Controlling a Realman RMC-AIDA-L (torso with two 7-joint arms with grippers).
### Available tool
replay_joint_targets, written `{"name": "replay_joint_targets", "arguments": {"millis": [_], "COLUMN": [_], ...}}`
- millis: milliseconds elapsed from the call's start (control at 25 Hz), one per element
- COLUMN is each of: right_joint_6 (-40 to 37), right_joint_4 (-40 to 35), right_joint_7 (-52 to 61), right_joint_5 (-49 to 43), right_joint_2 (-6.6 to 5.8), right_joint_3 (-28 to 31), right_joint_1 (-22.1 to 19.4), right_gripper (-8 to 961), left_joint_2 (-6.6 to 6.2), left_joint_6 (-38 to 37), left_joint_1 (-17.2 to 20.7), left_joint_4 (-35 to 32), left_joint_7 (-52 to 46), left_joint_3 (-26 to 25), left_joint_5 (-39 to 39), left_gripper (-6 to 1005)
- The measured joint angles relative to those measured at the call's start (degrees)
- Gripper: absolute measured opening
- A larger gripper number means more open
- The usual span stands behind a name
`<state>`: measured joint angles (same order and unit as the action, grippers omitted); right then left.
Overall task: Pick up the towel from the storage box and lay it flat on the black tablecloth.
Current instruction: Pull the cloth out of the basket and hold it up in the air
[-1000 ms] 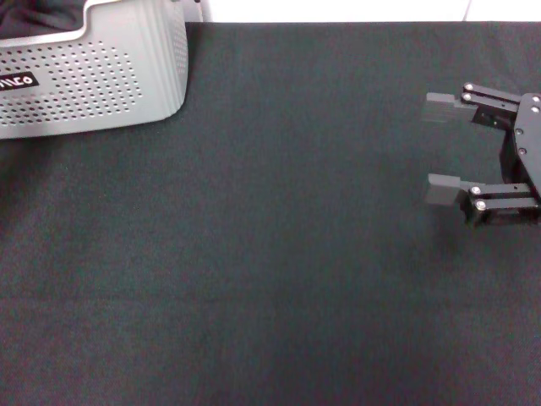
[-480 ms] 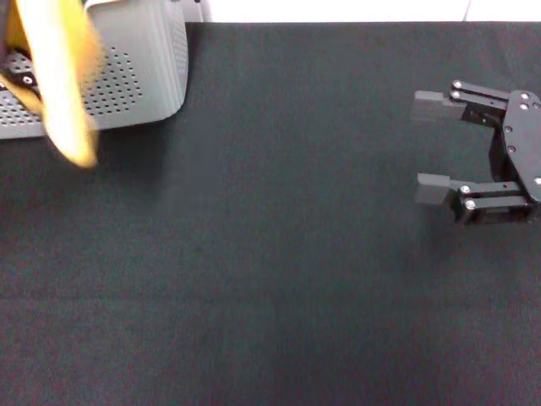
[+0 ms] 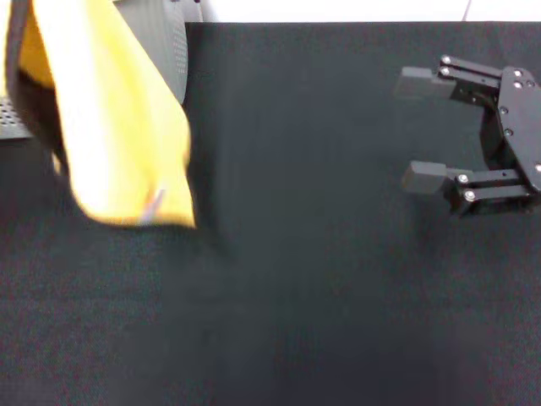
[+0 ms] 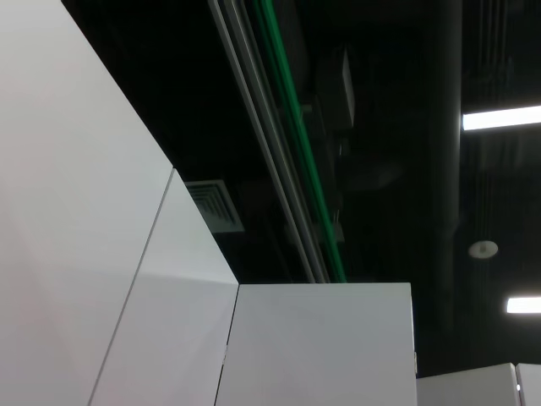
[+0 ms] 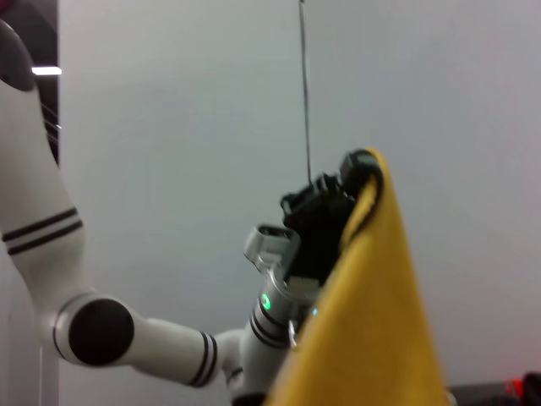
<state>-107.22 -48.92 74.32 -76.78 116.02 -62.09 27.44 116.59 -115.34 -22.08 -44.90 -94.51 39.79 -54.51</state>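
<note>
The yellow towel [image 3: 118, 127] hangs in the air at the far left, in front of the grey storage box [image 3: 169, 46], and its lower edge dangles over the black tablecloth [image 3: 296, 271]. A small white label shows near its bottom corner. In the right wrist view my left gripper [image 5: 351, 173] is shut on the top edge of the towel [image 5: 372, 338], which droops below it. In the head view that gripper is out of frame. My right gripper [image 3: 420, 129] stands open and empty over the cloth at the right, well apart from the towel.
The perforated box wall [image 3: 10, 118] peeks out left of the towel. A white strip [image 3: 338, 10] runs beyond the cloth's far edge. The left wrist view shows only ceiling and white panels [image 4: 84, 211].
The towel has come up out of the box and swung right and lower, now covering most of the box. The right gripper has drifted slightly left and toward the far edge, still open.
</note>
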Motion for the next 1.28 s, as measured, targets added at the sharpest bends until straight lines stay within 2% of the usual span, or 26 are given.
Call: {"name": "replay_joint_targets", "arguments": {"millis": [160, 280, 520, 680, 1000, 1280], "right_joint_6": [0.12, 1.07, 4.48, 4.67, 4.53, 6.63], "right_joint_4": [0.01, 0.53, 4.77, 4.57, 2.82, 2.70], "right_joint_7": [-2.01, -3.51, -7.03, -7.15, -7.09, -7.27], "right_joint_5": [2.67, 4.18, 8.12, 9.86, 16.23, 16.90], "right_joint_2": [0.00, 0.09, 0.16, 0.17, -0.20, 0.08], "right_joint_3": [-0.91, -1.25, -2.81, -3.01, -2.71, -3.06], "right_joint_1": [0.52, 1.49, 6.00, 7.87, 8.61, 11.22], "right_gripper": [855, 855, 855, 855, 791, 736], "left_joint_2": [0.98, 1.18, 1.49, 1.49, 2.93, 3.05], "left_joint_6": [-0.01, 0.08, 0.35, 0.45, 0.47, 0.47], "left_joint_1": [-0.14, -0.76, -4.63, -6.35, -6.04, -6.65], "left_joint_4": [0.02, 1.55, 8.45, 11.97, 12.42, 14.33], "left_joint_7": [0.21, 0.57, 3.44, 5.88, 6.66, 7.76], "left_joint_3": [0.40, 1.64, 2.14, 2.14, 2.41, 3.95], "left_joint_5": [-0.42, -0.49, -0.83, -1.03, -1.45, -1.62], "left_gripper": [41, 42, 44, 45, 47, 49]}}
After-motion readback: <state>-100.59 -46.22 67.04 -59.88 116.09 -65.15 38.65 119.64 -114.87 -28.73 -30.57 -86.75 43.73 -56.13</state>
